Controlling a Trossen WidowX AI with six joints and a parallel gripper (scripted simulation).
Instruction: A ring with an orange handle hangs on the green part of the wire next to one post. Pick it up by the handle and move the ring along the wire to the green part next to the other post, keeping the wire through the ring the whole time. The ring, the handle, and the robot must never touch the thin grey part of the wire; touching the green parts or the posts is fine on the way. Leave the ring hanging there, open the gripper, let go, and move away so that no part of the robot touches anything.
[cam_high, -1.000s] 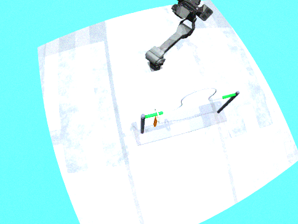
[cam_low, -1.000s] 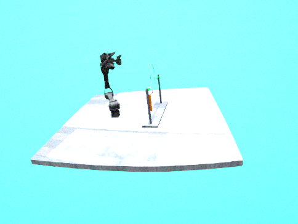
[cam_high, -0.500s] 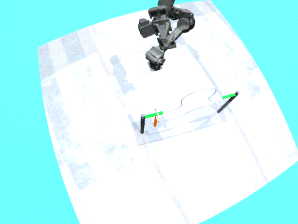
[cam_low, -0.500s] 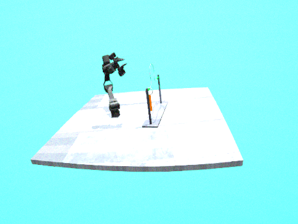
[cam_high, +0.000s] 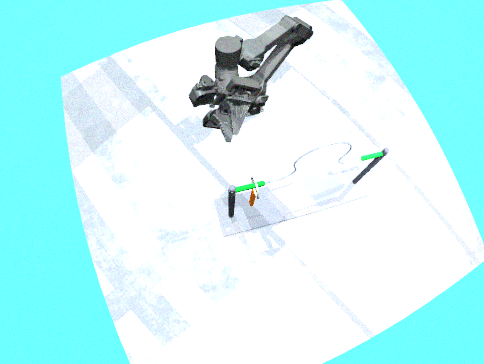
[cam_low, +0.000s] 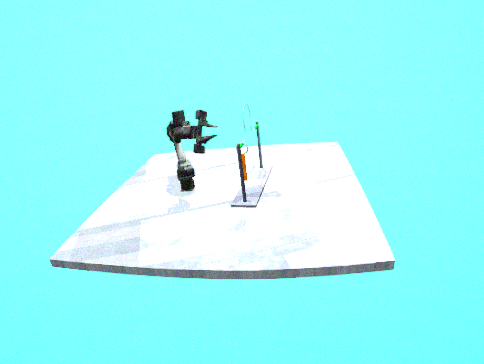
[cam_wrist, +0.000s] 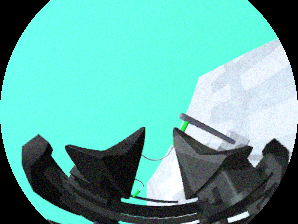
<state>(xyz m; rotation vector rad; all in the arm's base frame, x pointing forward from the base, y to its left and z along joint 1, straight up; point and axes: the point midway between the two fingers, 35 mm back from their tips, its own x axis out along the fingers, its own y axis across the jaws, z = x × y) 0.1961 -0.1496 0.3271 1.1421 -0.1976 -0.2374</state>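
One ring (cam_high: 255, 188) (cam_low: 244, 149) — on green — jaws (cam_high: 230, 139) (cam_low: 216, 131) apart, empty

From where I'm standing, I can't read any text, label, brand, number or sign on anything.

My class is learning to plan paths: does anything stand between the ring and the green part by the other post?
Yes. Between the ring and the far green part runs the thin grey wire, which bends in a tall loop. The ring must travel around it without touching. I see no separate object blocking the way.
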